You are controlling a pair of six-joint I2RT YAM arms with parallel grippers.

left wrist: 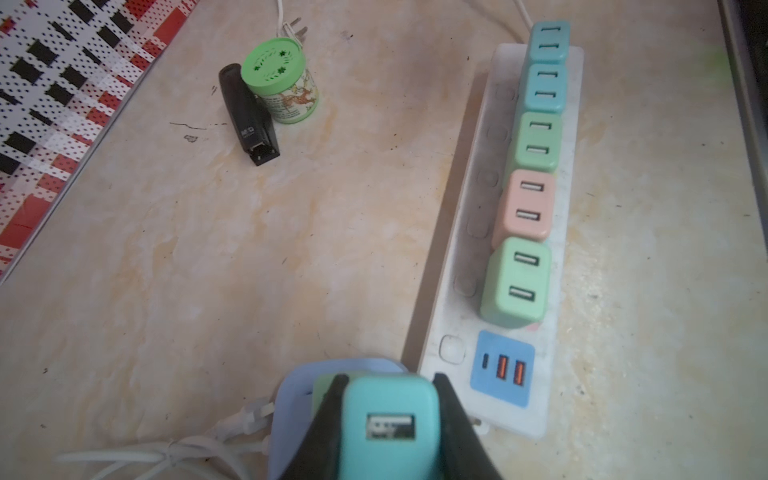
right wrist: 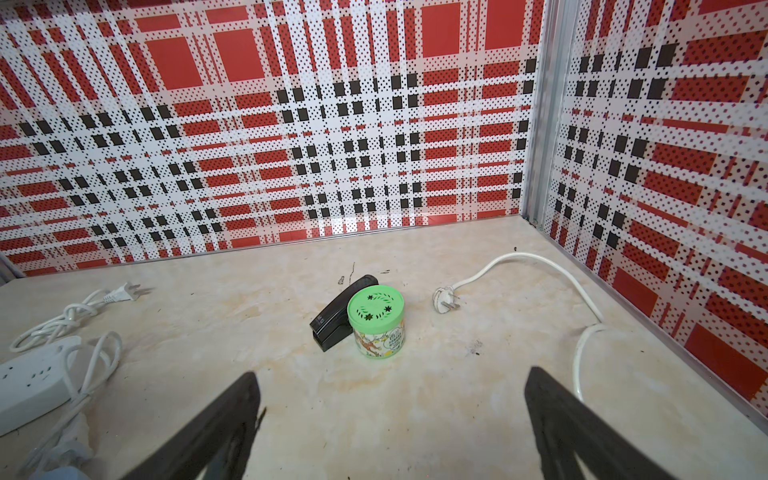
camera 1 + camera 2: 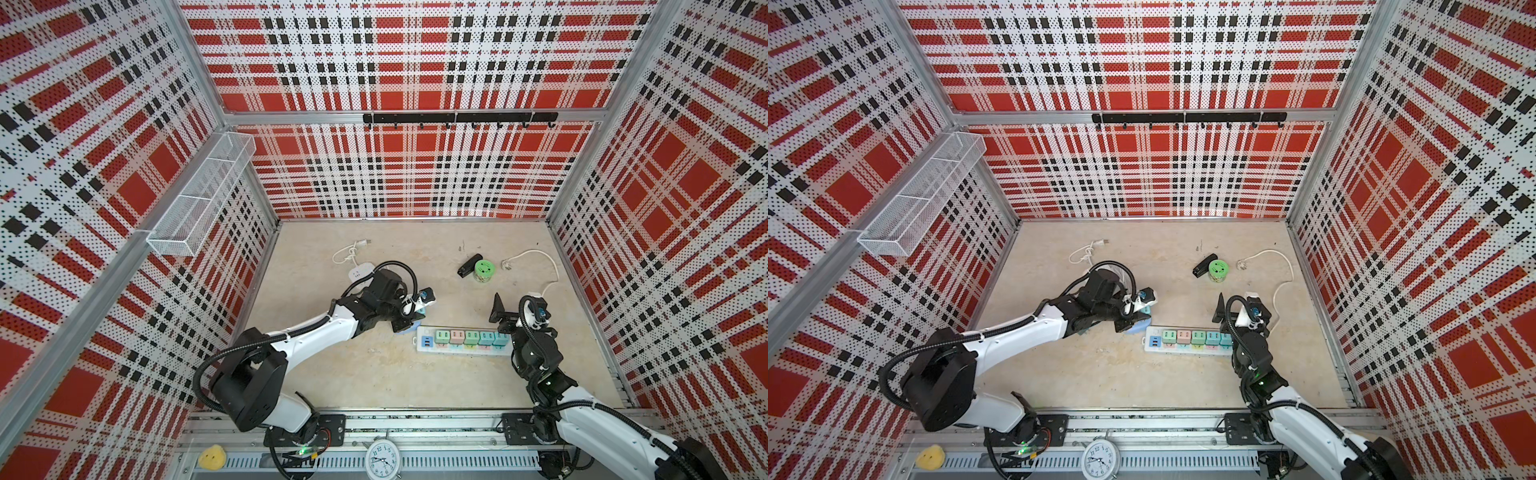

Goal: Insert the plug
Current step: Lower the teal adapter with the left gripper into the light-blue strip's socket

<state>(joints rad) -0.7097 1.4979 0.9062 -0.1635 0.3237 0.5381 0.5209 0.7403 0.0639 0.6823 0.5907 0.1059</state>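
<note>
My left gripper (image 1: 390, 378) is shut on a teal USB charger plug (image 1: 390, 415), one black finger against each side. It hangs just above a lavender dish (image 1: 291, 399) holding a green plug, close beside the blue USB end of the white power strip (image 1: 457, 316). Several green, pink and teal plugs stand in a row in the strip. In both top views the left gripper (image 3: 409, 322) (image 3: 1129, 322) is just left of the strip (image 3: 424, 347) (image 3: 1148, 347). My right gripper (image 2: 390, 374) (image 3: 505, 318) is open and empty, raised above the strip's right end.
A green-lidded can (image 3: 483, 270) and a black stapler (image 3: 469, 266) stand behind the strip. The strip's white cord (image 3: 540, 255) loops at the back right. A second white power strip (image 3: 359, 272) with a coiled cord lies behind the left arm. A mesh basket (image 3: 199, 199) hangs on the left wall.
</note>
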